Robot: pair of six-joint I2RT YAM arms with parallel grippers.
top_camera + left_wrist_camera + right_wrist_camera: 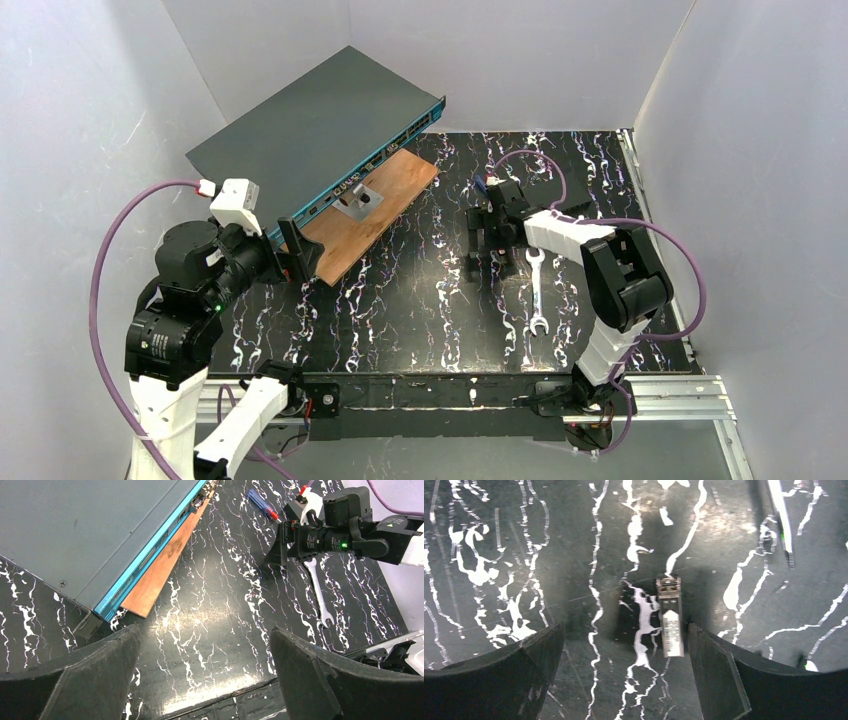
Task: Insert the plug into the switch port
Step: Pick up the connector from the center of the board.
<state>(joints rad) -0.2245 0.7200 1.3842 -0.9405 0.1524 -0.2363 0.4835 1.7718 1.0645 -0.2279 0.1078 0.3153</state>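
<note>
While loose, plug [670,617] between right jaws

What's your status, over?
Left tool open, empty. Right tool open over plug, flat on table. Switch far left. Wrench nearby, not blocking.

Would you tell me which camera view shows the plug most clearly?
The right wrist view: the plug lies flat on the table, close up, between the open fingers. The top external and left wrist views do not clearly show it.
</note>
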